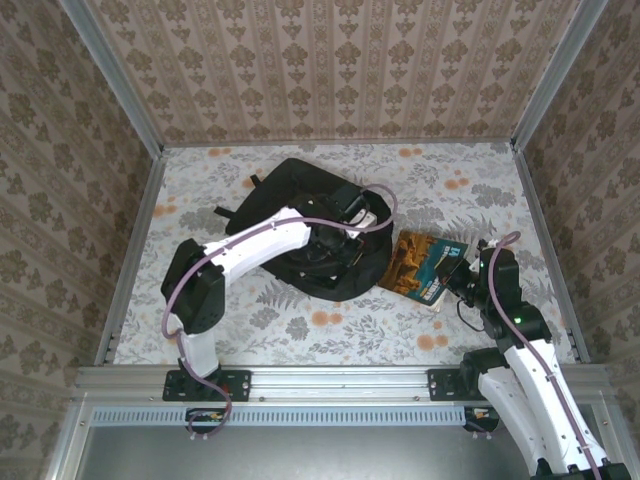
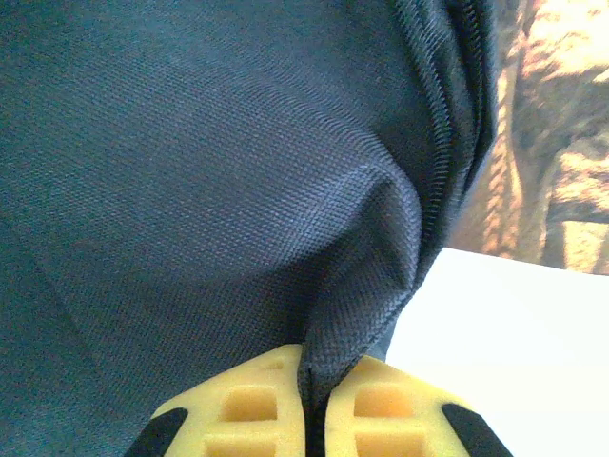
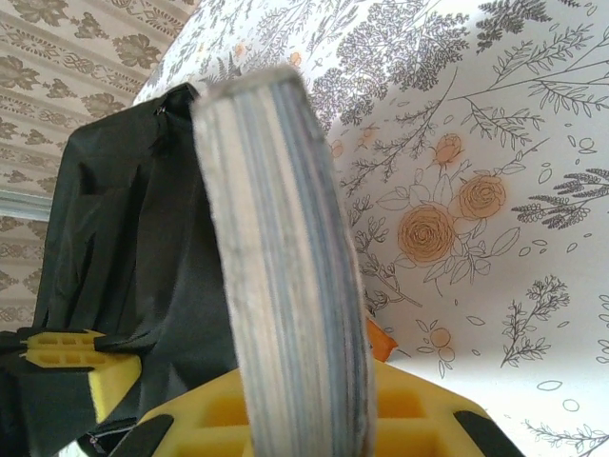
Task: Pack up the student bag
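Three walls (image 1: 340, 60) stand around the table (image 1: 300, 335). They have brown paper with leaf shapes. The table is white with grey leaves and orange flowers. Silver posts (image 1: 110, 70) stand in the corners.

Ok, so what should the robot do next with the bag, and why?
Probably the left end effector should lift a little. It is shut on a fold of the bag next to the zip, and the right end effector holds a book just beside the bag. Raising that fold would likely open a gap for the book to slide in.
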`<state>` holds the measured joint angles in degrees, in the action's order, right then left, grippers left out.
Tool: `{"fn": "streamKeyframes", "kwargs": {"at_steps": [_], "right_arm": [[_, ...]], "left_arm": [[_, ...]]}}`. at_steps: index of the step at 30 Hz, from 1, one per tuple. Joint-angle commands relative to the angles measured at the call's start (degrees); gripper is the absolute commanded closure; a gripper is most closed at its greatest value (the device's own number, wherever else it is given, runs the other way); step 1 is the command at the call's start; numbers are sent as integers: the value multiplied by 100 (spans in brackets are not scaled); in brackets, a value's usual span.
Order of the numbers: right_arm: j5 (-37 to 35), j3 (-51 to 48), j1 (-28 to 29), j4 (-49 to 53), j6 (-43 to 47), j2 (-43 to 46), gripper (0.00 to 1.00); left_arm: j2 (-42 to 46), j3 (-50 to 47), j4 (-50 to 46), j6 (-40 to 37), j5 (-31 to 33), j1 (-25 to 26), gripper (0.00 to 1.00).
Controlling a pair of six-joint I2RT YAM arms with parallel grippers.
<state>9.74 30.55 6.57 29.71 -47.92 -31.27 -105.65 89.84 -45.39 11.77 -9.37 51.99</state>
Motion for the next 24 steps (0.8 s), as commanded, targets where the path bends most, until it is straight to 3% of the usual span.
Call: {"fn": "streamKeyframes", "kwargs": {"at_steps": [1, 7, 10, 12, 20, 24], "right_arm": [[298, 175, -15, -413, 55, -2, 96], [327, 137, -15, -440, 37, -20, 96], [311, 111, -15, -442, 39, -15, 96], [301, 110, -15, -433, 37, -3, 97], [-152, 829, -15, 78, 494, 584, 97], [-33, 1454, -6, 358, 610, 476, 99]], "left_arm": [[236, -28, 259, 264, -563, -83, 92], [209, -63, 187, 229, -532, -110, 87], [240, -61, 153, 203, -360, -127, 98], [348, -80, 190, 226, -336, -199, 100], [1366, -509, 717, 709, -1099, -939, 100], [1513, -593, 832, 899, -1499, -1125, 100]]}}
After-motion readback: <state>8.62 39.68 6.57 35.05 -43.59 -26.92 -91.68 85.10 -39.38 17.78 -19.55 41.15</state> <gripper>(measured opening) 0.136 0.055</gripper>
